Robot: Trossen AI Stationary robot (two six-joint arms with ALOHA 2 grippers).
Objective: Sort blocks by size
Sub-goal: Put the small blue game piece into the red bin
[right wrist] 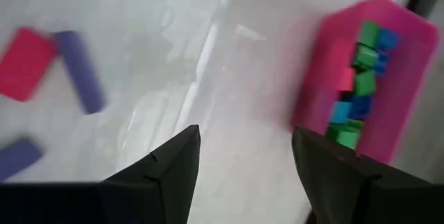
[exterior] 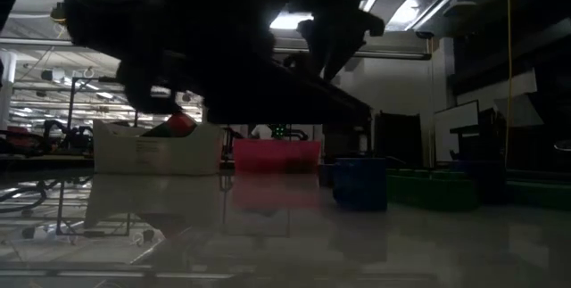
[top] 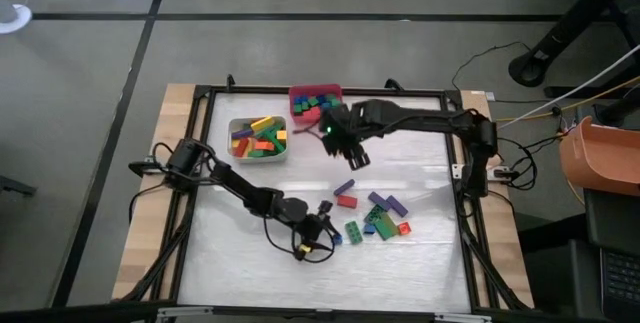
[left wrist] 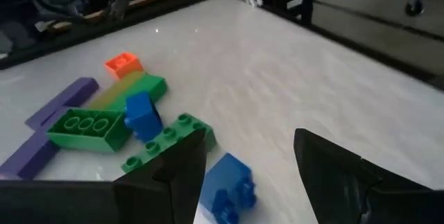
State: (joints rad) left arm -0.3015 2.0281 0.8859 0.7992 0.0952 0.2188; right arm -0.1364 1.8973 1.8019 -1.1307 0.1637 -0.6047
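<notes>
A: Left hand (top: 318,235) sits low at the near side of the white surface (top: 260,273), fingers spread w/ nothing between them. A small blue studded plastic brick (left wrist: 231,182) lies just in front of its fingertips.

B: And the right hand (top: 340,143)?

A: Up over the far-middle of the surface, beside the red rectangular plastic bin (top: 316,103). Fingers apart too, holding nothing.

B: Where are the blocks?

A: Loose studded plastic blocks (top: 375,219) are clustered near-centre: green bars, purple bars, a red one, an orange square. Short green, blue & red ones fill the red bin. The white rectangular bin (top: 258,139) to its left holds longer yellow, red, green & blue bars.

B: Any touching the left hand?

A: Can't tell; the blue brick is v. close.
</notes>
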